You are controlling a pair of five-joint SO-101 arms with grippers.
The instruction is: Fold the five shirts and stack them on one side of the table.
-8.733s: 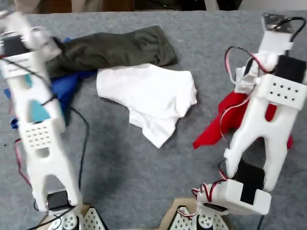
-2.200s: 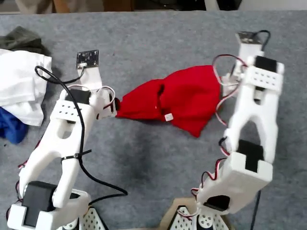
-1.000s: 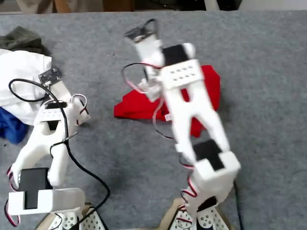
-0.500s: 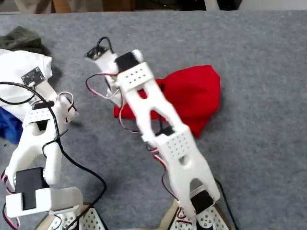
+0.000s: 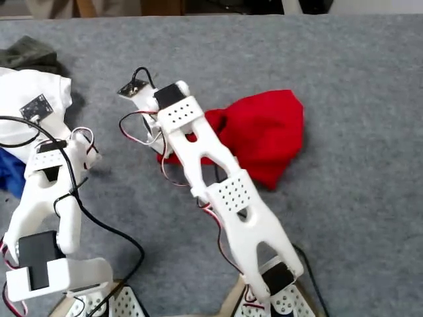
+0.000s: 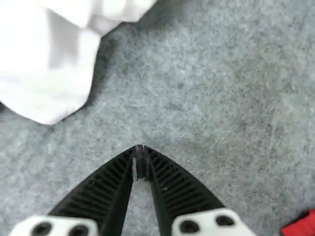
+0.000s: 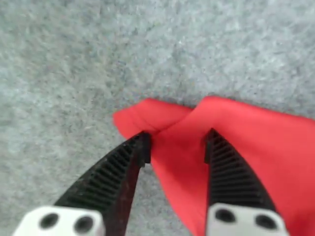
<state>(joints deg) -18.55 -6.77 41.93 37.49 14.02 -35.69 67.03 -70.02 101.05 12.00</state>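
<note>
Loosely bunched, the red shirt [image 5: 261,135] lies mid-table in a rumpled mound, one folded corner pointing left. The right claw [image 7: 178,138] is spread astride that corner. The left claw [image 6: 139,160], pressed together, hangs over grey table [image 5: 357,198] beside the white shirt [image 5: 30,99].

Soft, even light fell from above on the grey desk [image 5: 357,198], which was bright throughout. Faint, loose-edged shadows lay under the right arm [image 5: 231,198] and the left arm [image 5: 43,198], and along the red shirt [image 5: 264,132] on its side toward the arm bases. In the left wrist view the white shirt [image 6: 44,59] was washed out to near-blank white, with a dim shadow on the desk beside it.
</note>
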